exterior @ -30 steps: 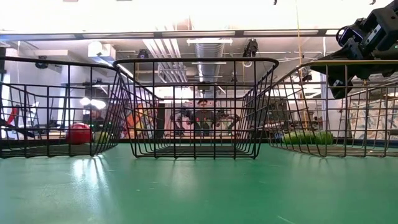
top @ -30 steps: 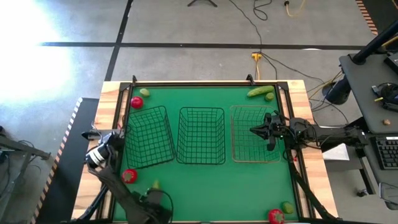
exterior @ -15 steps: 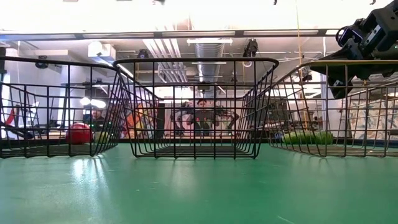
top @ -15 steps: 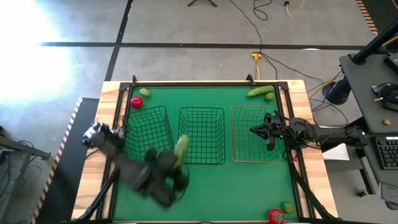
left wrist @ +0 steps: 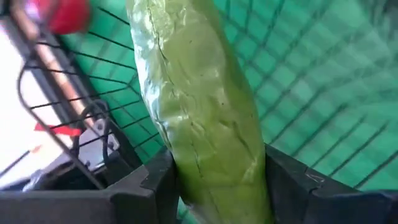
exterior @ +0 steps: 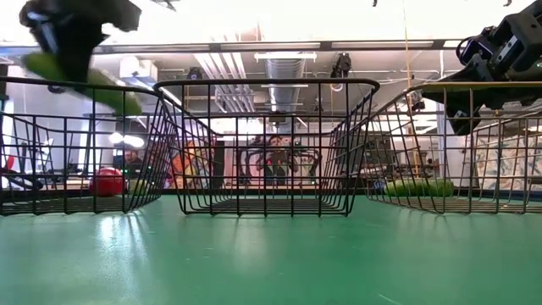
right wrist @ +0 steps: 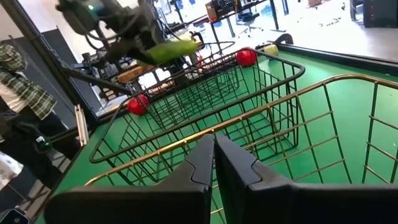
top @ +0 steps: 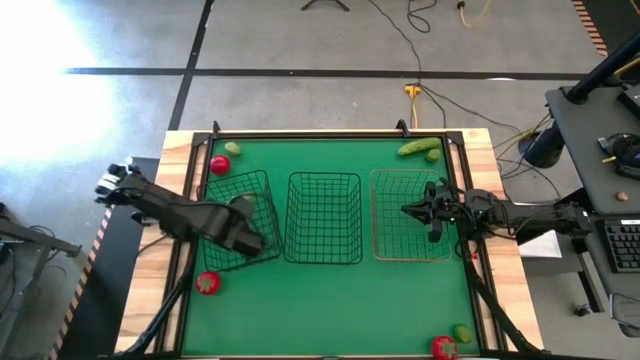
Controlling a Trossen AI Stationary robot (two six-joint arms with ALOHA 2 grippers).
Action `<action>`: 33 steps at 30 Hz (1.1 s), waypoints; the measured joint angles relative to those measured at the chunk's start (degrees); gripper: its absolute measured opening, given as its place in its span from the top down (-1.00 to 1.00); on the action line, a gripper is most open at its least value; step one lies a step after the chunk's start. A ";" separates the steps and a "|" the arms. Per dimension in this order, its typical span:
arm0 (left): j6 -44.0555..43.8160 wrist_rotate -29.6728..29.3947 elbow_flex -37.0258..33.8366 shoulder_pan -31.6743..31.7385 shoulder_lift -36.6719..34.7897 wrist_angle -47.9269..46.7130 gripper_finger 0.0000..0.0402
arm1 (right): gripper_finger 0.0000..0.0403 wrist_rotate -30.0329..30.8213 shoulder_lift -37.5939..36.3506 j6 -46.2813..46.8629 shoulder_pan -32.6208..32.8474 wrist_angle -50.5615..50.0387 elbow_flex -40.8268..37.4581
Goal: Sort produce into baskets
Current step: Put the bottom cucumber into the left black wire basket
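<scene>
My left gripper (top: pixel 245 212) hangs over the left black basket (top: pixel 228 245), shut on a long green cucumber (left wrist: pixel 199 112), which also shows in the low view (exterior: pixel 102 85). My right gripper (top: pixel 408 210) is shut and empty over the tan basket (top: pixel 395 245). A middle black basket (top: pixel 323 218) stands between the two. On the mat lie a tomato (top: pixel 219 165) and a lime (top: pixel 232 148) at the far left, a second cucumber (top: pixel 417 147) and a lime (top: pixel 433 156) at the far right, a tomato (top: pixel 207 283) at the near left, and a tomato (top: pixel 443 347) and a lime (top: pixel 462 333) at the near right. My left gripper pinches the cucumber's two sides (left wrist: pixel 211 177) between its two fingers (left wrist: pixel 158 186), which lie across it. The fingers come from above. The cucumber is lifted clear above the left basket's rim and is tilted, one end lower than the other (exterior: pixel 127 100).
The three baskets stand side by side across the middle of the green mat (top: pixel 330 300). A black frame (top: pixel 190 190) edges the mat. Open mat lies in front of the baskets. A person (right wrist: pixel 18 93) shows beyond the table in the right wrist view.
My left gripper has carried the cucumber from the table's near edge toward the far edge, first in front of the middle basket, then left and up over the left black basket. The cucumber stays in its hold, clear of the mat. My right arm has kept still.
</scene>
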 joint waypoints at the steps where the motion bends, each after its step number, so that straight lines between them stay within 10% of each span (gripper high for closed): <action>1: 3.23 1.00 -1.95 0.32 -0.88 1.48 0.21 | 0.95 -0.01 0.00 0.00 -0.02 -0.02 -0.02; 18: 39.52 11.85 -19.03 13.99 -0.41 15.37 0.21 | 0.95 -0.08 0.00 0.00 -0.02 0.02 0.00; 33: 40.78 27.58 -21.11 11.47 0.35 8.69 0.20 | 0.95 -0.08 0.00 0.00 -0.02 0.05 0.00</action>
